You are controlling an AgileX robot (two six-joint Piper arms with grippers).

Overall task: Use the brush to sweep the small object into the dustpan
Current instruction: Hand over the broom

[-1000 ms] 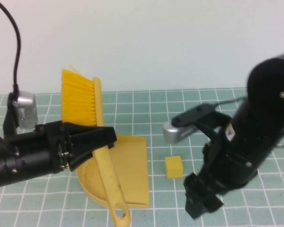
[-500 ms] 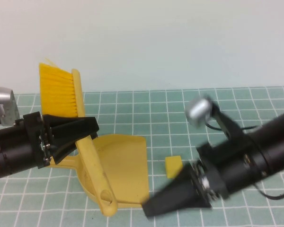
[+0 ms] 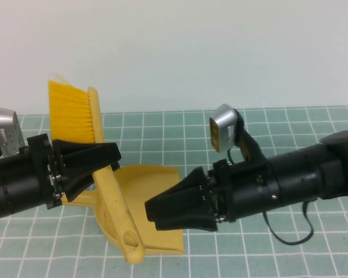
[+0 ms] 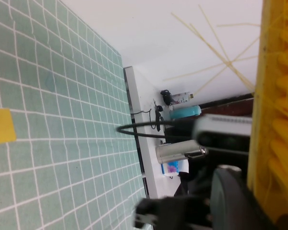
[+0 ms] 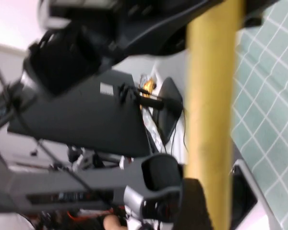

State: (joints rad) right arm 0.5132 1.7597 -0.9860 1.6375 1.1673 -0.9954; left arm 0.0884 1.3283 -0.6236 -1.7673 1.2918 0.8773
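Observation:
My left gripper (image 3: 98, 159) is shut on the yellow brush (image 3: 107, 191) and holds it above the table, with the orange-yellow bristles (image 3: 69, 113) up and the handle end low. The yellow dustpan (image 3: 153, 188) lies on the mat under it. My right gripper (image 3: 149, 213) points left just over the dustpan's scoop. Its fingers look apart and empty. The right wrist view shows the brush handle (image 5: 209, 96) close ahead. The pale-yellow cube is hidden behind the right arm in the high view. It shows on the mat in the left wrist view (image 4: 0, 125).
A green mat with a white grid (image 3: 278, 124) covers the table, and a white wall stands behind it. A black cable (image 3: 287, 231) hangs under the right arm. The right arm's wrist camera (image 3: 223, 127) stands above the mat's middle.
The right arm has swung up and to the left. Its gripper now reaches over the dustpan and hides the cube. The left arm shifted left with the brush, then held still.

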